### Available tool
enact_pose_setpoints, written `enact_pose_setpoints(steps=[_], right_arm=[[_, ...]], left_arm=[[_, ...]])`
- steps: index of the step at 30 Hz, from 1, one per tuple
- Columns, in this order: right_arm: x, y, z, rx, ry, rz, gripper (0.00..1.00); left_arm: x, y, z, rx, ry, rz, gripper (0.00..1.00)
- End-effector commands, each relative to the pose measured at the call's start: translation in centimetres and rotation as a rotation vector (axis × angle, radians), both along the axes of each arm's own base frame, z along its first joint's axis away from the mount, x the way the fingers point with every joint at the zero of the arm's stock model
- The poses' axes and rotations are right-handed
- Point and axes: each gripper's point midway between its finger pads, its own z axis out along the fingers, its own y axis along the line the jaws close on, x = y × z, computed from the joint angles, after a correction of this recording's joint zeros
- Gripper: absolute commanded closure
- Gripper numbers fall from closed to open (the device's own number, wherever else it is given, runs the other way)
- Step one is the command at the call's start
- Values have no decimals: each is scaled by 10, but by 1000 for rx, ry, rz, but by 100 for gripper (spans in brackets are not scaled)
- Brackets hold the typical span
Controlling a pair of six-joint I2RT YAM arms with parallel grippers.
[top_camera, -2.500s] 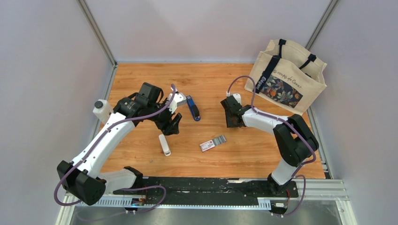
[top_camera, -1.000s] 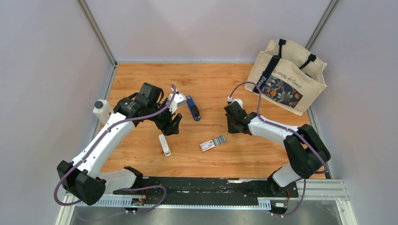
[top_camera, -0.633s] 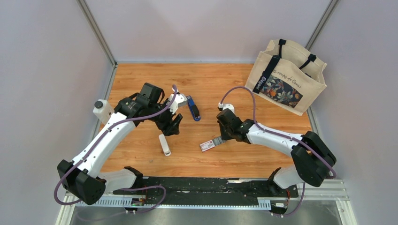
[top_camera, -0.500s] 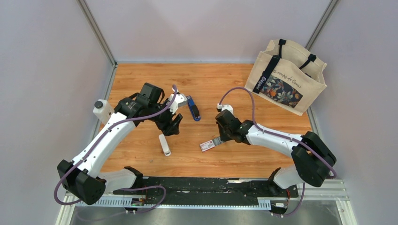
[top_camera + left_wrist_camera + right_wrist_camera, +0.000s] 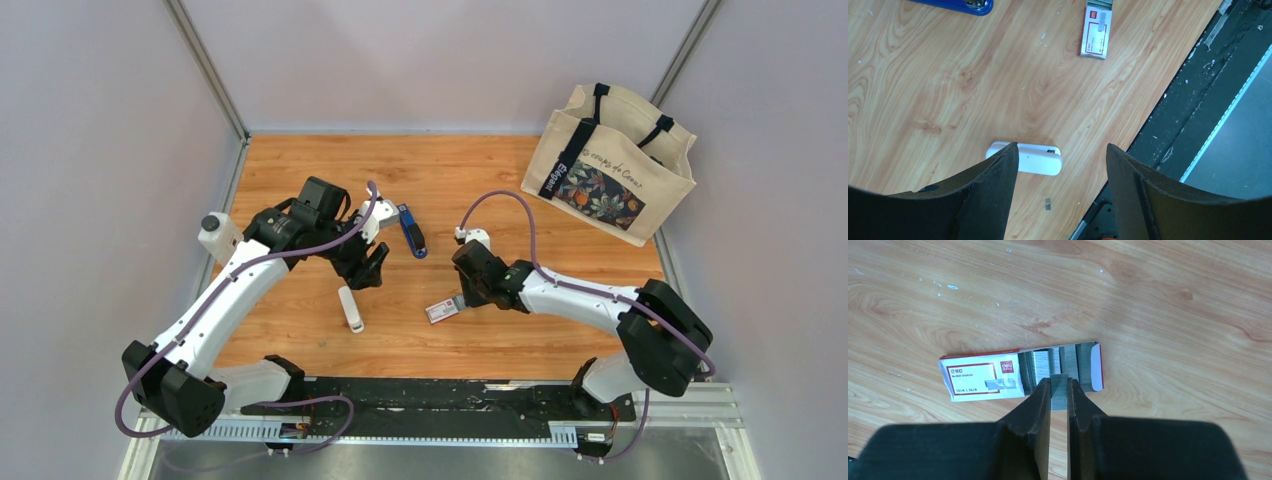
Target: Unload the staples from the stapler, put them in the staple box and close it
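A cream tote bag [image 5: 610, 160] with a floral panel stands at the table's [image 5: 470, 170] far right corner; its inside cannot be seen. Near the middle lies a small red-and-white staple box [image 5: 978, 377], its tray slid out and filled with rows of grey staples [image 5: 1040, 364]. The right tool [image 5: 1059, 385] is narrowed onto one short strip of them at the tray's near edge. The left tool [image 5: 1062, 150] hangs wide and holds nothing, above a white stick [image 5: 1040, 160]. The blue stapler [image 5: 411, 229] lies just beyond it on the table — untouched, apart from both tools.
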Motion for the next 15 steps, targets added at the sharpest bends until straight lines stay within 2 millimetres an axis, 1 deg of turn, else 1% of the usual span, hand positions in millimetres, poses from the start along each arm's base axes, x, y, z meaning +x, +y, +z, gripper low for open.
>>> enact_pose_setpoints(steps=[1, 8, 15], right_arm=[[5, 7, -1, 9, -9, -5, 92], [4, 9, -7, -16, 13, 16, 92], [6, 10, -6, -18, 9, 25, 92]], left_arm=[[-1, -1, 0, 3, -16, -25, 27], [-1, -2, 2, -1, -19, -28, 27], [-2, 0, 2, 1, -22, -28, 27]])
